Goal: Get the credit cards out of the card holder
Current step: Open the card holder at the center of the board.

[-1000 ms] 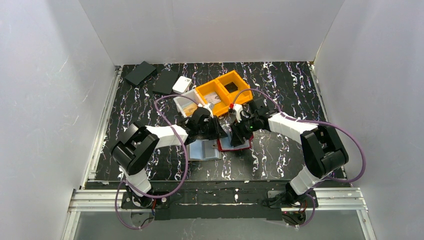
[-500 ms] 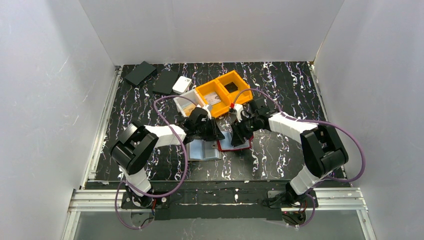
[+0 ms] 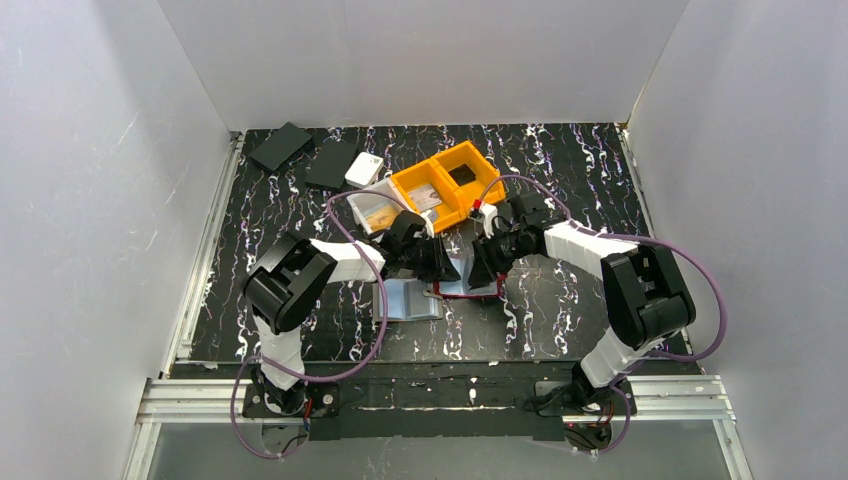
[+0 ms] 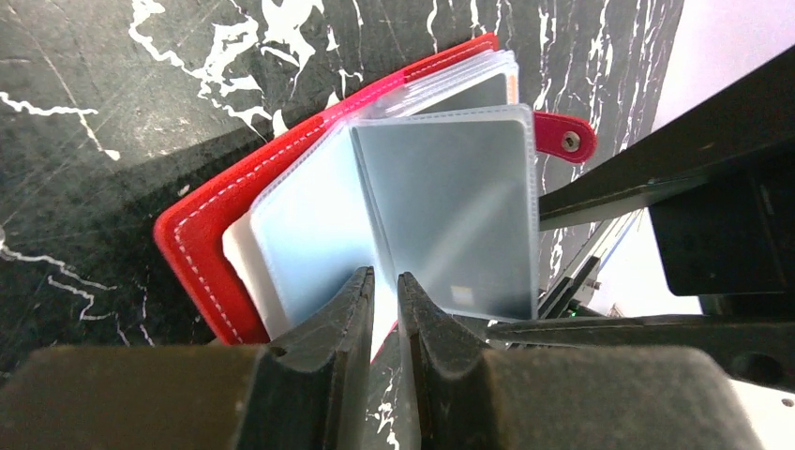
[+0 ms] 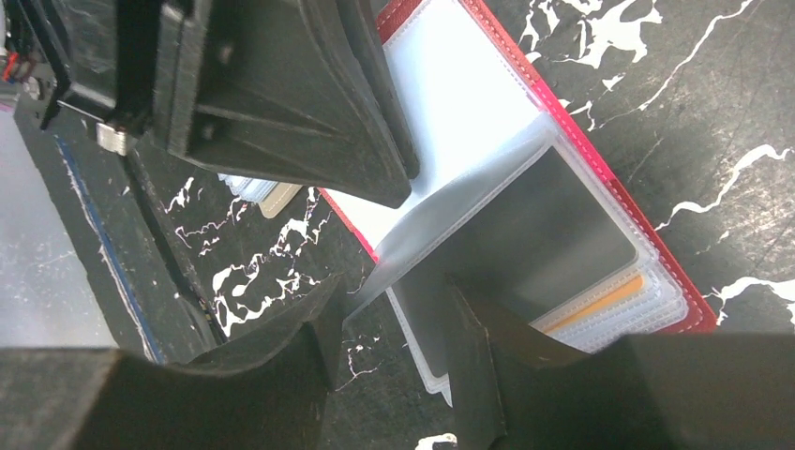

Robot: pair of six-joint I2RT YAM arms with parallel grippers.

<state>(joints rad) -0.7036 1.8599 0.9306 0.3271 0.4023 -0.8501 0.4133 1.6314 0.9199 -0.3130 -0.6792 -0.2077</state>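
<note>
Card holder (image 4: 187,248): red, lying open and flat near the middle of the table (image 3: 560,200), on the near side of the orange bins (image 3: 447,183) and directly between my two arms. Its snap tab (image 4: 565,139) hangs free at the right edge, so the cover is unfastened. The left gripper (image 4: 382,314) is closed down to a narrow slit over the open white page beside the fold and is not holding the raised leaf. I judge it is there to pin the booklet so it does not slide. The right gripper (image 5: 394,328) stands roughly half open, its fingers either side of the lifted leaf's near corner. It has nothing clamped, and I cannot tell whether either finger touches the plastic. That placement suits reaching into the sleeve's mouth. An orange card (image 5: 600,295) shows as a thin strip low in the stack of sleeves, seated in its pocket. The raised sleeve looks pale grey, and I cannot confirm whether it carries a card. A pale blue piece (image 3: 408,300) lies flat on the table just left of the holder, and what it is remains unclear to me. Assessment: extraction is in hand, and at least one card is not yet out. Risks: the thin plastic may buckle, or the right fingers may pinch the sleeve together with the card.
</note>
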